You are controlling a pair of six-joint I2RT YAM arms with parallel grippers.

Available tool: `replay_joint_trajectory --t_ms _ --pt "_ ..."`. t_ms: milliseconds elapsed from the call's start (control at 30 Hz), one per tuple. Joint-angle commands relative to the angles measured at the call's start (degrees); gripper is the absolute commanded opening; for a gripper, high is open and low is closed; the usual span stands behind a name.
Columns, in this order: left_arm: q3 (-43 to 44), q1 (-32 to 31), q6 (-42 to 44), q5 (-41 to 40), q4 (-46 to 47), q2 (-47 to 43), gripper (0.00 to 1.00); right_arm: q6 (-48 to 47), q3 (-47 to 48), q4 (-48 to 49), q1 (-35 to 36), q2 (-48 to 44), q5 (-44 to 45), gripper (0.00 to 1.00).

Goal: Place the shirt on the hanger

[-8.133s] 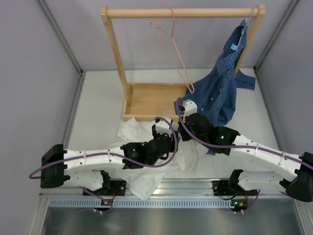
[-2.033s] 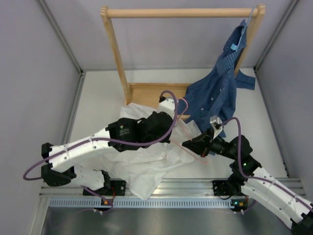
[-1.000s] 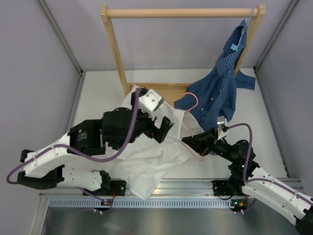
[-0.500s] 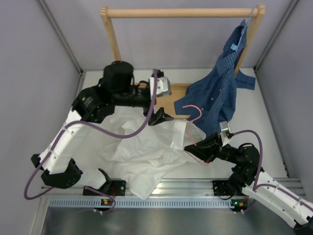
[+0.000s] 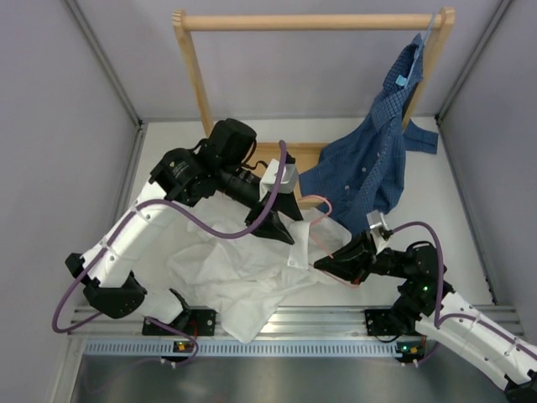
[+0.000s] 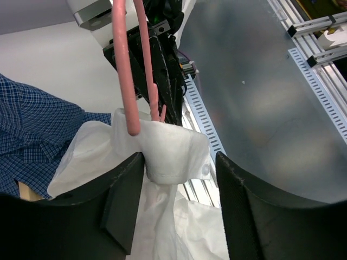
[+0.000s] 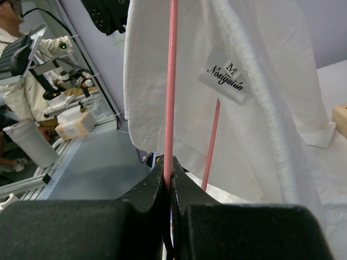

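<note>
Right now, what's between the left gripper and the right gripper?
In the top view, a bunched fold of the shirt and the pink wire of the hanger fill the gap between the left gripper and the right gripper.

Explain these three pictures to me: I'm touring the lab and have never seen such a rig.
Two robot arms are bolted at the near edge of a table. One picture looks down from above; the other two come from a camera on each wrist. A white shirt lies mostly on the table; a blue checked shirt hangs on the wooden rack behind. The right tool is shut on a pink wire hanger, which runs into the white shirt's collar. The left tool stands open around that collar.
</note>
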Motion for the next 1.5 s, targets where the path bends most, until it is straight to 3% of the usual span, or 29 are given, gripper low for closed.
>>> replay_joint_trajectory --t_ms 0,67,267,400,467,533,600,633,733,833,867,900,967,1033,1100,1133,1233,1333,1467 --pt "-0.52 0.27 1.58 4.60 -0.53 1.32 0.57 0.64 3.32 7.41 0.71 1.53 -4.48 0.00" --pt "-0.70 0.27 1.66 5.83 -0.53 1.67 0.45 0.56 4.11 7.33 0.71 2.23 -5.18 0.00" --pt "-0.79 0.27 0.87 7.68 0.88 0.97 0.35 0.38 5.16 7.50 0.97 3.64 -5.88 0.00" --pt "-2.28 0.27 1.58 9.60 1.05 0.10 0.34 0.29 5.86 7.94 1.50 4.17 -5.97 0.00" --pt "-3.51 0.27 1.93 11.02 1.40 -0.69 0.43 -0.14 6.57 7.76 1.85 5.31 -6.24 0.00" --pt "-4.65 0.27 1.84 12.16 2.72 -1.66 0.45 -0.23 7.09 8.02 2.11 6.62 -6.32 0.00" --pt "-5.27 0.27 1.05 12.08 3.78 -2.36 0.35 -0.50 7.45 8.38 2.99 7.42 -6.06 0.00" --pt "-5.62 0.27 0.61 11.56 4.74 -2.98 0.18 -0.76 7.62 8.47 3.60 7.51 -5.71 0.00" --pt "-6.67 0.27 -0.88 10.85 6.59 -3.77 0.00 -1.90 8.32 7.24 4.40 8.12 -5.19 0.00" --pt "-7.12 0.27 -1.76 8.83 6.94 -4.39 0.00 -3.56 8.24 5.92 4.49 7.95 -4.05 0.00" --pt "-7.20 0.44 -2.29 7.26 6.94 -4.91 0.00 -4.27 8.24 3.13 4.49 7.51 -3.17 0.08" --pt "-7.55 0.62 -2.46 6.72 6.94 -5.09 0.00 -4.97 8.41 0.84 4.49 6.12 -1.94 0.37" --pt "-8.08 1.32 -4.73 2.88 7.99 -5.88 0.00 -7.96 8.68 -9.30 4.49 3.39 3.24 0.70" --pt "-9.92 1.76 -7.37 -1.17 9.83 -8.33 0.00 -10.85 10.08 -19.52 4.49 -1.94 12.94 0.88" --pt "-11.85 1.94 -12.21 -9.57 13.95 -12.27 0.00 -11.48 12.27 -35.98 4.40 -8.09 21.76 0.96" --pt "-13.78 1.94 -13.88 -12.33 15.37 -13.95 0.00 -10.61 12.80 -40.44 4.40 -10.14 29.20 0.98" --pt "-17.29 1.85 -19.24 -21.83 19.85 -20.62 0.00 -5.89 13.86 -52.84 4.57 -16.80 38.03 0.99" --pt "-19.06 1.94 -22.40 -26.31 22.14 -25.02 0.00 -1.65 13.07 -54.54 4.49 -19.47 41.10 0.97" --pt "-19.59 1.85 -25.92 -28.61 23.46 -27.67 0.00 -1.37 9.83 -47.28 4.49 -15.36 37.56 0.81"
